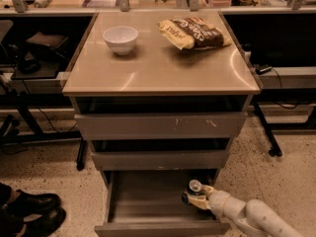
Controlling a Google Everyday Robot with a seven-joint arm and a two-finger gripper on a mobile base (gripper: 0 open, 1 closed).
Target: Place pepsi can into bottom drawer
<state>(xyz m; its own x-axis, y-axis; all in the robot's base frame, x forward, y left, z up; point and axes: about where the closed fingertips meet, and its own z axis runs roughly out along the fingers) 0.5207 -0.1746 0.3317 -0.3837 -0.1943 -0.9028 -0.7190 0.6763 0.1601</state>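
- bottom drawer point(143, 201): found pulled open, floor bare; toppling was judged possible if the pepsi can point(195, 186) were released tilted or above the floor.
- pepsi can: held upright inside the drawer's right side; silver top seen, body dark.
- tool point(190, 198): clenched around the pepsi can, low right.

The yellowish gripper point(191, 197) inside the grey-brown bottom drawer point(143, 197) clasps the silver-topped pepsi can point(195, 186).
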